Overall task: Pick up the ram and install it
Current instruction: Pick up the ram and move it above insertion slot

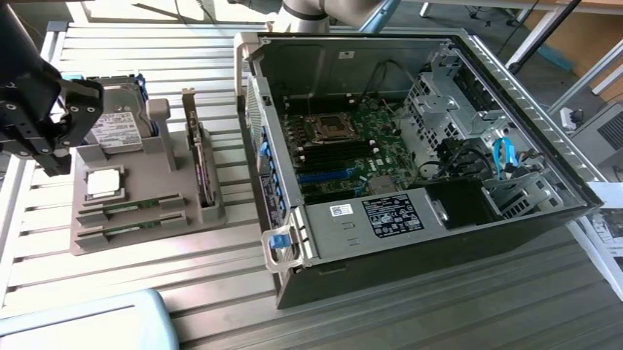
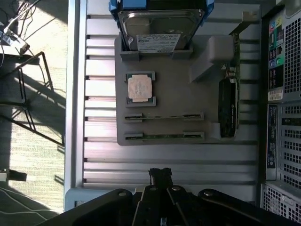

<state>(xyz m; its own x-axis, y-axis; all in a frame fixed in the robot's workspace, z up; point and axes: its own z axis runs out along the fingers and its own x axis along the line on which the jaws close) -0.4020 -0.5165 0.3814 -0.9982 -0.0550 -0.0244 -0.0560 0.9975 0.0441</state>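
Two ram sticks [image 2: 164, 116] [image 2: 164, 136] stand on edge in slots of a grey holder [image 2: 197, 56]; they are thin green boards. In the exterior view the ram sticks [image 1: 131, 208] [image 1: 125, 230] sit at the front of the holder [image 1: 156, 226]. My gripper [image 2: 160, 175] is shut with nothing between its fingers. It hangs above the slatted table, just off the holder's edge nearest the ram. In the exterior view the black gripper [image 1: 51, 162] hovers at the holder's left side. The open computer case [image 1: 506, 80] lies to the exterior view's right, its motherboard [image 1: 341, 146] exposed.
The holder also carries a hard drive [image 2: 157, 28], a square silver processor [image 2: 139, 88] and a tall expansion card [image 2: 229, 108]. A pale blue-grey object [image 1: 87, 321] lies at the table's front left corner. The case's perforated wall [image 2: 284, 141] stands close beside the holder.
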